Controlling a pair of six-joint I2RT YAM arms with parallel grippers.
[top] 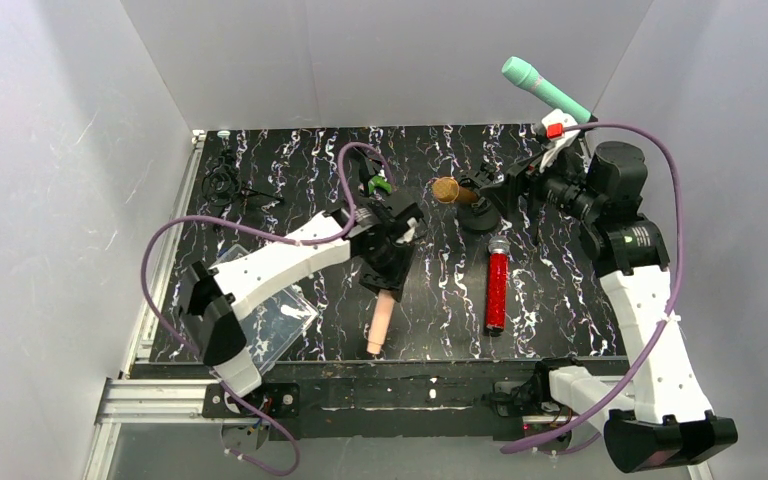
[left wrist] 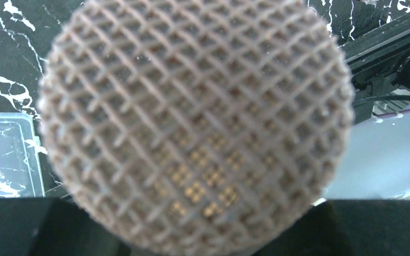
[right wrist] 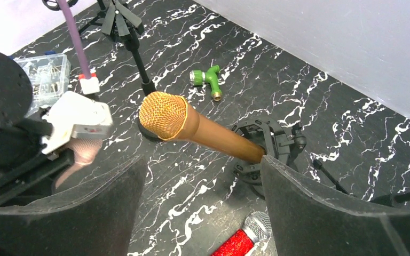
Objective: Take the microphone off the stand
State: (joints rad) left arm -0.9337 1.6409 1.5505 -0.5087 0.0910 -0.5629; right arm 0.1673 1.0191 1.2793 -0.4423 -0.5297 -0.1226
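Observation:
A gold microphone point(top: 452, 191) sits tilted in a black shock-mount stand point(top: 482, 214) at the table's middle back. In the right wrist view the gold microphone point(right wrist: 192, 125) points left out of the stand point(right wrist: 277, 146). My right gripper point(top: 520, 185) is open just right of the stand, jaws wide apart and empty point(right wrist: 197, 213), with the microphone's lower end near the right finger. My left gripper point(top: 388, 260) is shut on a pink microphone point(top: 380, 322), whose mesh head point(left wrist: 192, 122) fills the left wrist view.
A red glitter microphone point(top: 496, 290) lies in front of the stand. A green hose nozzle point(top: 378, 185) lies behind the left gripper. A teal microphone point(top: 545, 88) stands at the back right. A clear plastic box point(top: 265, 320) is at front left, a small tripod point(top: 225, 182) at back left.

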